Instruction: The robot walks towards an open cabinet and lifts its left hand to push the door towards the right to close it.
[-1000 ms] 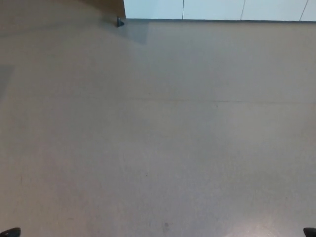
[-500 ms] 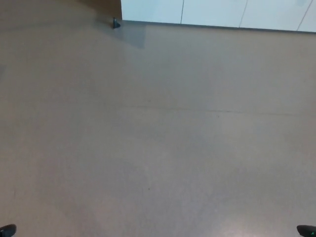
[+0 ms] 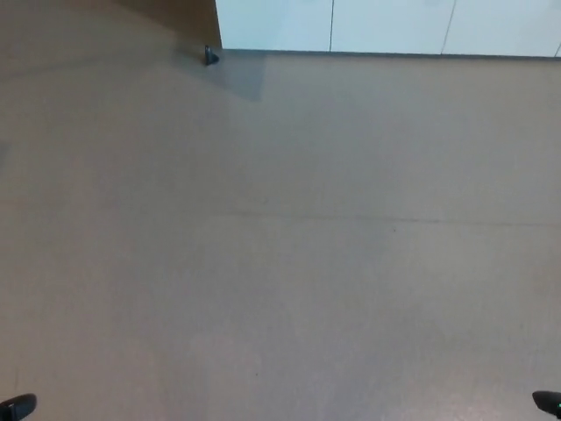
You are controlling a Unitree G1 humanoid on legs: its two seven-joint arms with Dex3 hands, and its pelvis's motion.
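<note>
White flat-panelled cabinet fronts (image 3: 386,24) along top edge, well ahead of me; brown wooden panel (image 3: 175,17) at their left end, maybe the open door. Small dark doorstop (image 3: 210,57) on grey-beige floor (image 3: 280,263). Cabinet base sits lower in view than a second ago: camera shift as I walk, approach continuing. Dark tips at both bottom corners, maybe my hands; whether fingers spread or closed, cannot tell. Left hand not yet raised.

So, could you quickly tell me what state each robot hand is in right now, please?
Left robot hand: cannot be told, only a dark tip shows.
Right robot hand: cannot be told, same.
</note>
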